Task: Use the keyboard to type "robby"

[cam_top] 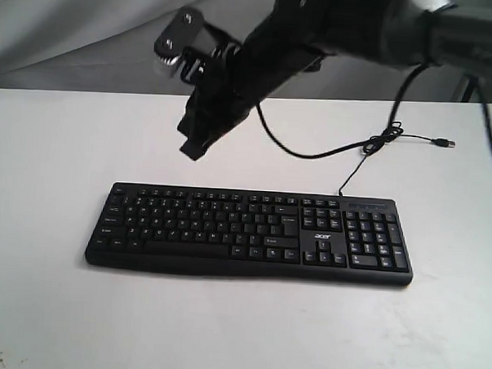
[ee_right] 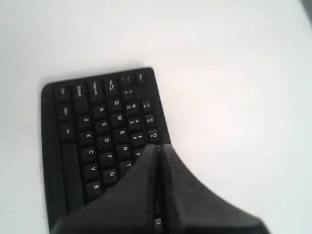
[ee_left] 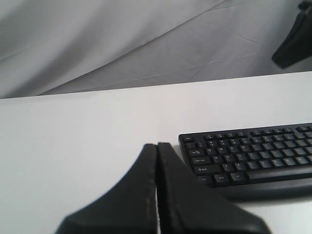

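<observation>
Keyboard (cam_top: 249, 233): black, flat on the white table (cam_top: 52, 143), letter keys toward its left end, cable (cam_top: 370, 145) trailing behind.
Right gripper (cam_top: 192, 153): fingers pressed together, empty, hanging above the upper-left rows, clear of the keys.
Left gripper (ee_left: 157, 148): likewise closed, empty, beside the left end.
Advice: use your right tip as one point, centre it over R, descend straight, press once.

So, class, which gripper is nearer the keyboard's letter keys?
The right gripper: its shut tips hang over the letter rows of the keyboard, while the left gripper sits off its left end.
</observation>
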Available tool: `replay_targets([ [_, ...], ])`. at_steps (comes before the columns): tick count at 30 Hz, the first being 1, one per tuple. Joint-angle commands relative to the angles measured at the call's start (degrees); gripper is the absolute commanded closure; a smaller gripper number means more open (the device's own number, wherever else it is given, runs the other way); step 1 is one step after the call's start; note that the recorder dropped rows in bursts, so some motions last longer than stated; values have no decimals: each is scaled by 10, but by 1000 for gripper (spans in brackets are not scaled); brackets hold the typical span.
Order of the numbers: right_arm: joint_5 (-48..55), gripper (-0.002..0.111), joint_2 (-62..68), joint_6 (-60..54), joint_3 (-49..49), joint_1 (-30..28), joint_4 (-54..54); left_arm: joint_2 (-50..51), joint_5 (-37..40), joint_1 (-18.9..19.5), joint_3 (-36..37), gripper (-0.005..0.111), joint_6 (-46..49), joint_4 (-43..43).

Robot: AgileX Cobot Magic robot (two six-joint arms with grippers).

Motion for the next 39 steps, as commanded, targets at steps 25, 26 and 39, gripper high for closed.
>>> replay_targets([
  [25, -533, 108, -664, 21, 517, 140, 132, -2, -3, -4, 2, 107, -2, 3],
  [26, -533, 108, -673, 21, 517, 140, 141, -2, -3, -4, 2, 107, -2, 3],
  [39, -519, 108, -721, 20, 537, 101, 154, -2, -3, -4, 2, 107, -2, 3],
])
